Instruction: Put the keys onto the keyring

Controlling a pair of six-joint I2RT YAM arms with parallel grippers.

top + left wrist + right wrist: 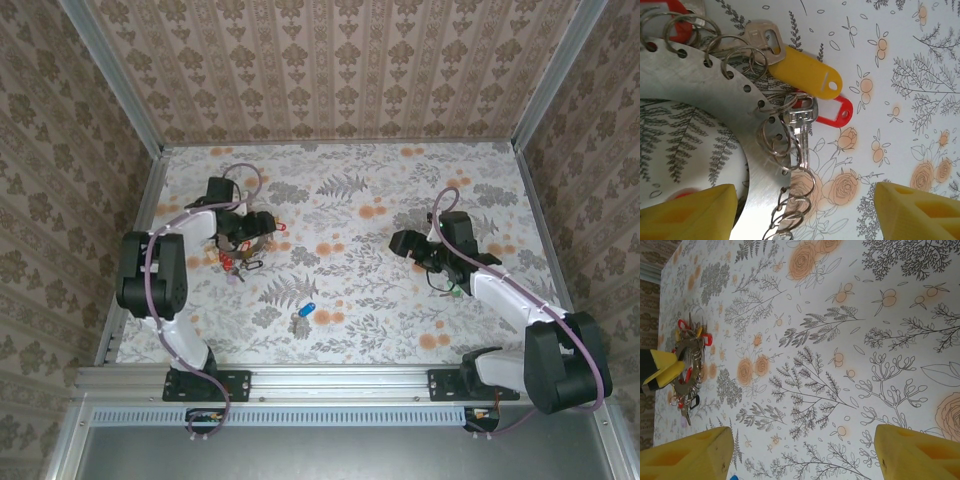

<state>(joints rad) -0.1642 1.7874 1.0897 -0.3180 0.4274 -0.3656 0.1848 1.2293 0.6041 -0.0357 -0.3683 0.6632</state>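
Note:
The keyring (700, 85) is a flat silver ring band punched with holes, carrying several small split rings, a yellow tag (807, 75), a red tag (837, 107) and a silver key (801, 132). My left gripper (805, 220) is open over its edge, and the band runs close by the left yellow finger (690, 215). From above, the left gripper (258, 228) is at the keyring (237, 258), far left. A blue-headed key (306, 309) lies with silver keys (299, 323) near the front middle. My right gripper (440, 265) is open over bare cloth, with nothing between its fingers (917, 455).
A floral cloth (370, 300) covers the table, with patterned walls (340, 70) on three sides and a metal rail (340, 380) along the front. In the right wrist view the keyring (687, 367) lies far to the left, with one yellow finger of the left gripper beside it.

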